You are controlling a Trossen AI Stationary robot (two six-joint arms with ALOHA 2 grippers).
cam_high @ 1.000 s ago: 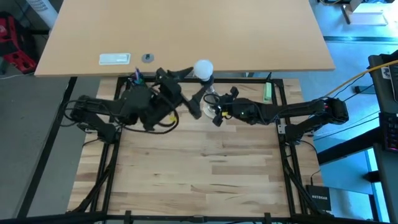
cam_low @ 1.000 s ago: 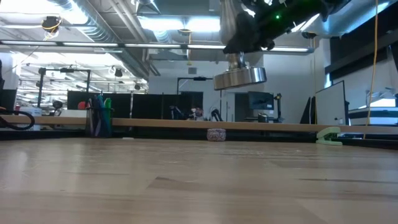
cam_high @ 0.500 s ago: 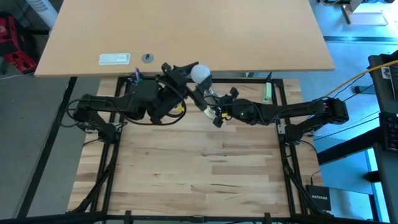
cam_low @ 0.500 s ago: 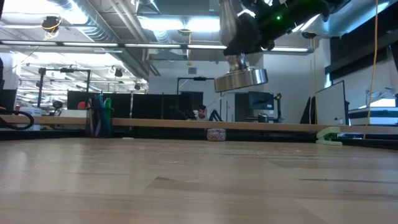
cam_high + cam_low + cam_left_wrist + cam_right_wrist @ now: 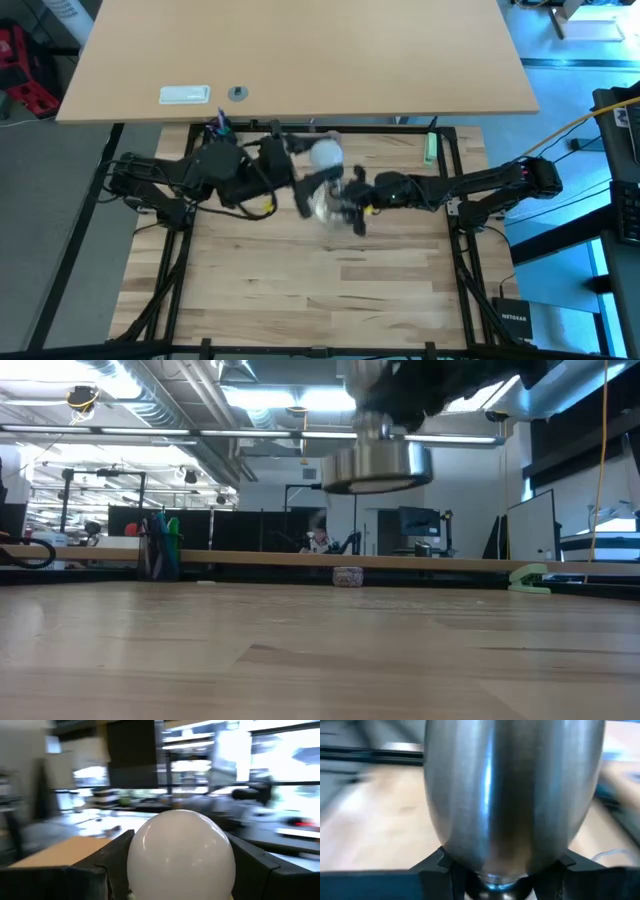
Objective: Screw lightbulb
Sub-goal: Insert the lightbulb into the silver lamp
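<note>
Since half a second ago both arms have swung nearer mid-table, the stand now riding higher and larger in the low view. The left gripper clamps the lightbulb, held in the air against the stand's top. Only the right wrist view shows the right gripper closed around the stand. Bare table lies in front.

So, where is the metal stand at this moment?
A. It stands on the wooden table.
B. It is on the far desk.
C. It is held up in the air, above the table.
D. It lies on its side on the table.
C: in the low view the stand's round base hangs well above the table, and the right wrist view shows the right gripper shut on the stand.
</note>
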